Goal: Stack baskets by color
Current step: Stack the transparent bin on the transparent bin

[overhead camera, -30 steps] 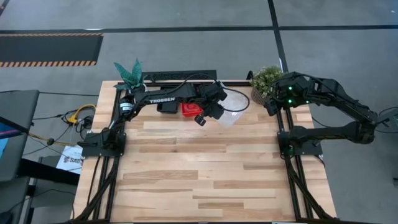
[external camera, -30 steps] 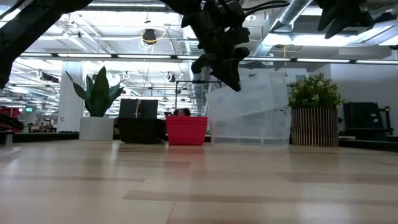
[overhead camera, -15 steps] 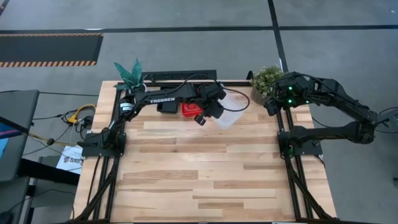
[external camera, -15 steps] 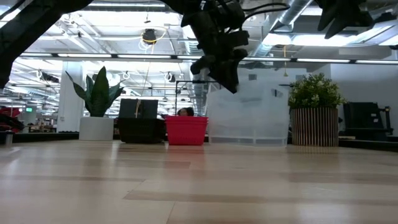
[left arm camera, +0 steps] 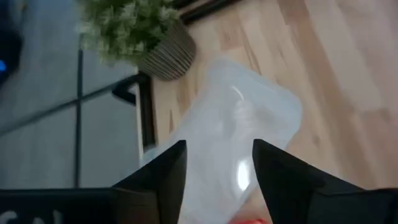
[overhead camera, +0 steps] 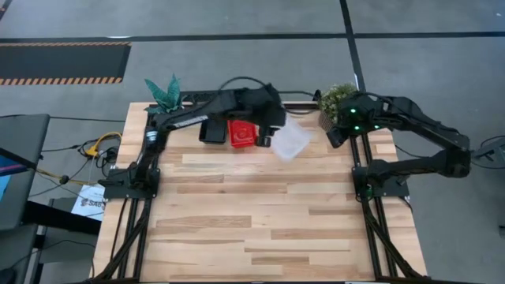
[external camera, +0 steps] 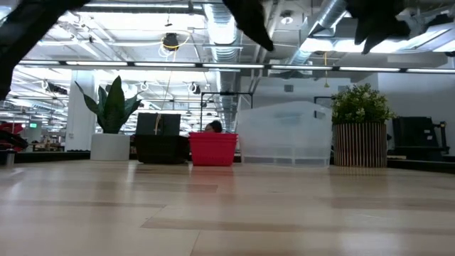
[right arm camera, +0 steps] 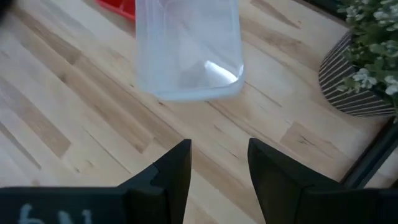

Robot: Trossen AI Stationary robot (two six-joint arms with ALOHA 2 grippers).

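The clear baskets (overhead camera: pixel 290 140) rest on their base at the table's far side, seen as a translucent stack (external camera: pixel 284 134) in the low view. Left of them stand a red basket (overhead camera: pixel 241 132) and a black basket (overhead camera: pixel 213 130). My left gripper (overhead camera: pixel 265 139) hangs open above the clear basket (left arm camera: pixel 231 124), with its fingers clear of it. My right gripper (overhead camera: pixel 331 136) is open too, raised to the right of the clear basket (right arm camera: pixel 186 56), near the bushy plant.
A bushy plant in a ribbed pot (overhead camera: pixel 338 99) stands at the far right corner, close to my right gripper. A snake plant (overhead camera: pixel 163 93) stands at the far left corner. The near half of the wooden table (overhead camera: pixel 260 221) is bare.
My left gripper has opened, let go of the clear basket and risen almost out of the low view. The clear basket, tilted in the hold a second ago, has levelled and settled on the clear one below it.
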